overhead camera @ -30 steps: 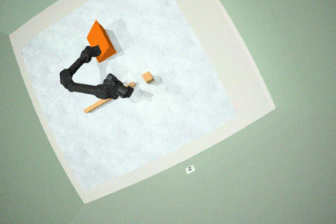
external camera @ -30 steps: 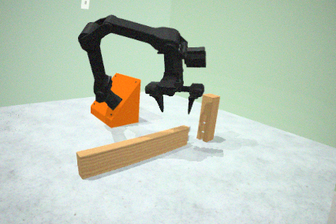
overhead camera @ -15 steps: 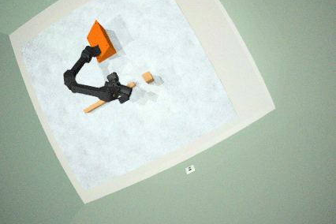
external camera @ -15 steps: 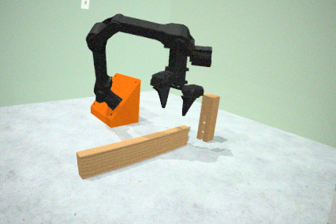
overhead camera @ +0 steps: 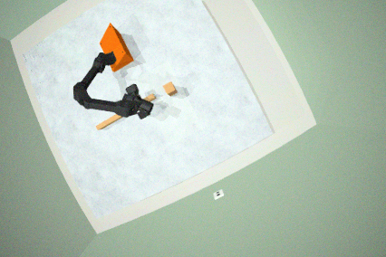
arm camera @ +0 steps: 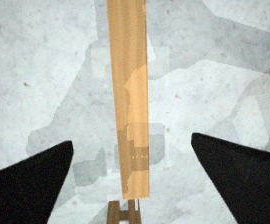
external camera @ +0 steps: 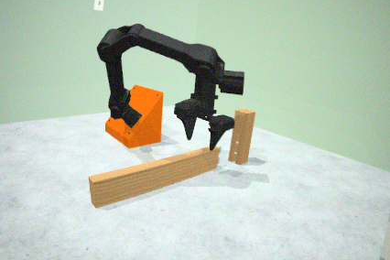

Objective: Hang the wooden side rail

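Observation:
The wooden side rail [overhead camera: 107, 122] [external camera: 151, 177] [arm camera: 130, 75] stands on its long narrow edge on the table, lying flat along its whole length. Its near-post end points at the headboard post [overhead camera: 169, 89] [external camera: 244, 134] [arm camera: 114, 215], with a gap between them. The post stands upright; two light pin marks show low on its side in the exterior view. The steel hooks are barely visible at the rail's end in the wrist view. My gripper [external camera: 200, 145] [arm camera: 133, 142] is open and empty, pointing down above the rail's post-side end, with one fingertip to each side of the rail in the wrist view.
An orange wedge-shaped block [overhead camera: 119, 49] [external camera: 148, 118] stands behind the rail, as the arm's base. The pale table [overhead camera: 190, 148] [external camera: 192, 228] carries everything. The post is close to the gripper's right side in the exterior view.

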Controlling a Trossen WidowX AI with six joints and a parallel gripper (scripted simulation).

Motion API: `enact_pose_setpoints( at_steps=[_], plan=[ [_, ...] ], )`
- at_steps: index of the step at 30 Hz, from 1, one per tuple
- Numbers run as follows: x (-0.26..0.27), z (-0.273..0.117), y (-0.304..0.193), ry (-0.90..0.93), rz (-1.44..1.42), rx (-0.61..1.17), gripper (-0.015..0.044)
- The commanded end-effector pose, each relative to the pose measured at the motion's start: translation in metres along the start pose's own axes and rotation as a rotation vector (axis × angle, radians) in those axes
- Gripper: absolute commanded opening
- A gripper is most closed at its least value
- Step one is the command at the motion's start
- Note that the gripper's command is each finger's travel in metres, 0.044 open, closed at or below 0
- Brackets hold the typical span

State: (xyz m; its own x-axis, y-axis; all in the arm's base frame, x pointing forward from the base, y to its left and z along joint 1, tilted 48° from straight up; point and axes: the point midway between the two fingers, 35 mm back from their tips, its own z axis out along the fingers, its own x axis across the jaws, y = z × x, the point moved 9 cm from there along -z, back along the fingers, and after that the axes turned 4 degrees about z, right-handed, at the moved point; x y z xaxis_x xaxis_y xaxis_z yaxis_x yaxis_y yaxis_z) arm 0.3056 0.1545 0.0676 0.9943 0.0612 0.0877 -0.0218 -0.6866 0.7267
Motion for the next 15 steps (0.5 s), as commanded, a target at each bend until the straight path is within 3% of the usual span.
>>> enact_pose_setpoints(
  at_steps=[1, 15],
  plan=[
    [-0.001, 0.005, 0.000, 0.000, -0.008, -0.005, 0.0440],
    [0.001, 0.028, 0.000, 0.000, -0.008, -0.004, 0.0440]
  ],
)
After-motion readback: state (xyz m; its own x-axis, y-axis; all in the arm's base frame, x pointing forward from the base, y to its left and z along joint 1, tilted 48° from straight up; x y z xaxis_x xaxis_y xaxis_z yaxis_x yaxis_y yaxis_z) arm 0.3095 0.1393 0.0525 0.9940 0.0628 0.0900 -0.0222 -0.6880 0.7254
